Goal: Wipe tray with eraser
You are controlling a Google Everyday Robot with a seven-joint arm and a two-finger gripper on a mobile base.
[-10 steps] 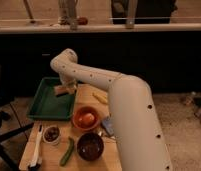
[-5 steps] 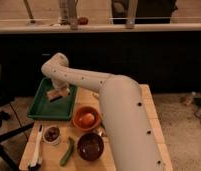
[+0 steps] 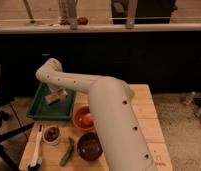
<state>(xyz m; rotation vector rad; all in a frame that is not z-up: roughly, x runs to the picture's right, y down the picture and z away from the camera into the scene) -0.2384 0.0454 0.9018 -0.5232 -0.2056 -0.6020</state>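
Observation:
The dark-green tray (image 3: 39, 109) lies at the back left of the wooden table. The tan eraser (image 3: 54, 97) is held above the tray's floor, near its middle. My gripper (image 3: 57, 92) is right above the eraser, reaching down from the white arm that bends over the tray, and it is on the block. The arm hides the tray's far right corner.
An orange bowl (image 3: 84, 118) sits right of the tray. A dark bowl (image 3: 89, 145), a small white cup (image 3: 52, 134), a green cucumber-like piece (image 3: 68, 151) and a white-handled brush (image 3: 36, 148) lie at the table's front. A dark counter stands behind.
The arm has swung left and forward over the tray, carrying the eraser from the tray's back right edge toward its middle.

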